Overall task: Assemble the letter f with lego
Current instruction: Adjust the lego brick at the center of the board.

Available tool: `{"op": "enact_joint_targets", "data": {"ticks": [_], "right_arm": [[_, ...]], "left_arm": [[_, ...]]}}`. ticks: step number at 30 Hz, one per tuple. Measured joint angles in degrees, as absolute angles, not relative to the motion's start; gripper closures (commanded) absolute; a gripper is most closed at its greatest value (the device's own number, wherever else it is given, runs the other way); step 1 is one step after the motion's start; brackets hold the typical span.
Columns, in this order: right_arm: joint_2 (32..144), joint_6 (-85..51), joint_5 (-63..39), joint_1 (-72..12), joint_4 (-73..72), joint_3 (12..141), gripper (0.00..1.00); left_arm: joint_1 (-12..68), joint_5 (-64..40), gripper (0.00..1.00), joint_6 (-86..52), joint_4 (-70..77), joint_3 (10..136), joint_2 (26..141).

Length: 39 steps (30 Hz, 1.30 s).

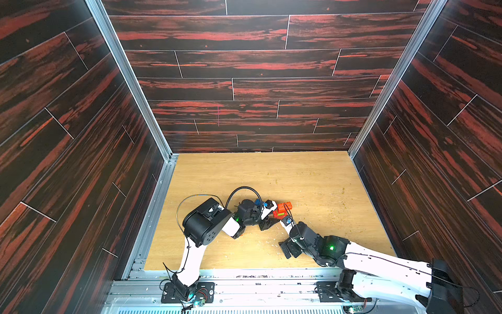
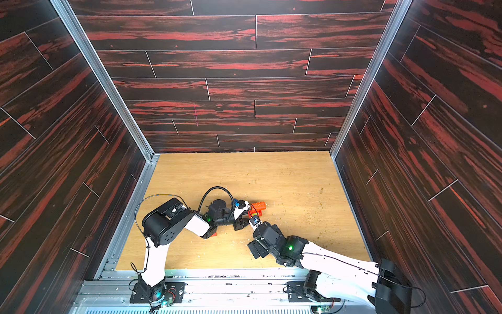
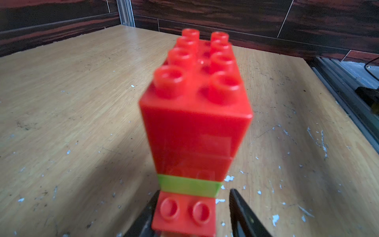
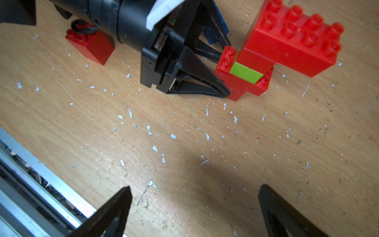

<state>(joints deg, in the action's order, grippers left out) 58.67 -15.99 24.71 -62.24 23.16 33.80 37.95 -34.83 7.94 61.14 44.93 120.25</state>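
Lego stack [image 4: 287, 47], red over lime-green over red; left claw [image 4: 224, 73] narrow astride its foot, right claw [image 4: 195, 187] wide.

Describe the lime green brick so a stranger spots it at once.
On the wooden table, find the red lego stack at the left gripper. The lime green brick is a thin layer between its red bricks, the only green piece.

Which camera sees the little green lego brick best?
The right wrist view: the green brick shows a whole flat face, sharp and unblocked, wedged between red bricks. The left wrist view shows only a blurry green stripe. In a top view it is a tiny speck.
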Motion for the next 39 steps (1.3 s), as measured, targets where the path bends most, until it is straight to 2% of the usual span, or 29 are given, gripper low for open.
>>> {"op": "enact_joint_targets", "data": {"ticks": [17, 29, 39], "right_arm": [[57.84, -16.58, 25.28, -62.72, 23.18, 33.8, 0.02], [57.84, -16.95, 25.56, -62.76, 23.2, 33.8, 0.02], [57.84, -17.02, 25.69, -63.02, 23.2, 33.8, 0.02]], "left_arm": [[38.26, -34.33, 0.52, 8.34, 62.83, 43.9, 119.11], [38.28, -32.47, 0.51, 5.28, 75.75, 40.8, 120.77], [38.87, -31.44, 0.51, 4.43, 78.35, 40.25, 122.04]]}}
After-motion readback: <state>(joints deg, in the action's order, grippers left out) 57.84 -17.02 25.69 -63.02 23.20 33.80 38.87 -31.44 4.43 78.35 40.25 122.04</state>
